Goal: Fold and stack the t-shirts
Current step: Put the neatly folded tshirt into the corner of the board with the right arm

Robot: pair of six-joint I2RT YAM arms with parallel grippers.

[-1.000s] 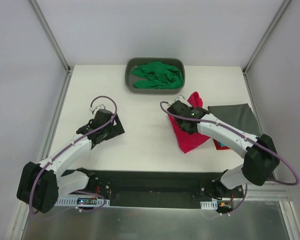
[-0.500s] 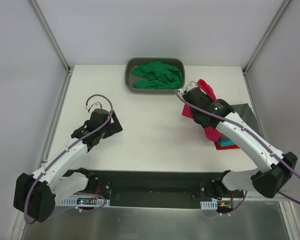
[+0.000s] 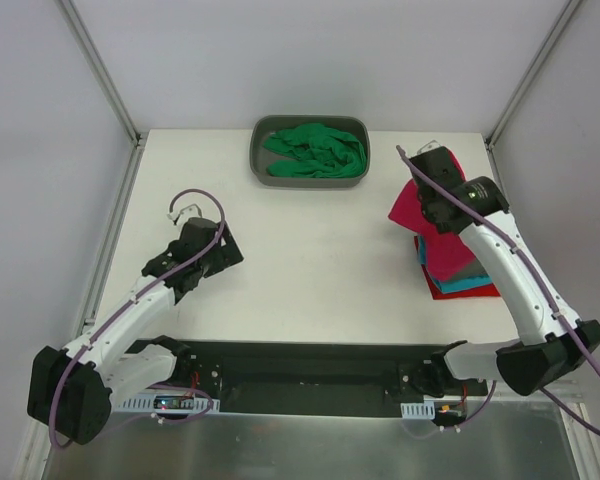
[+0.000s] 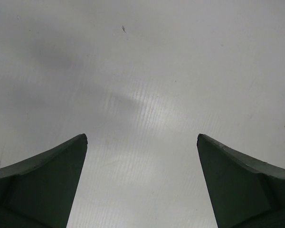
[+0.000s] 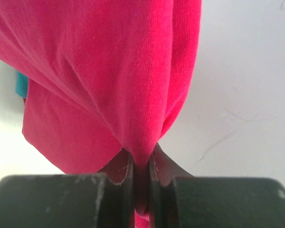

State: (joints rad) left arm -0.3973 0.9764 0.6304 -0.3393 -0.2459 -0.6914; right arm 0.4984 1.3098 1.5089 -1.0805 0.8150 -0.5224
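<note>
— Where is the pink shirt [image 3: 410,207]?
— Held up near the right edge of the desk [image 3: 310,270], about halfway back. It hangs in a bunch from the right tool [image 5: 142,159], partly over a small stack lying there.
— How does that tool have it?
— Its jaws are pinched almost together on a gathered fold of the cloth. In the wrist view the fabric runs right down between the two fingers and spreads out wide beyond them.
— What is in the stack?
— A teal shirt [image 3: 472,285] on a red shirt [image 3: 465,294], both flat, with their edges showing toward the front. A duller patch lies on top of them beside the arm, and I cannot tell what it is. A sliver of teal also shows past the pink cloth in the wrist view.
— Does the pink shirt touch the stack?
— I cannot tell from above.
— And the left tool [image 4: 141,137]?
— Spread wide, with nothing between its fingers. It hangs over bare desk in the left half, well apart from every shirt.
— Any other shirts?
— A green shirt [image 3: 315,150], crumpled, fills a grey tub [image 3: 256,150] at the middle of the back edge. The right arm reaches up from the front right corner along the right edge.
</note>
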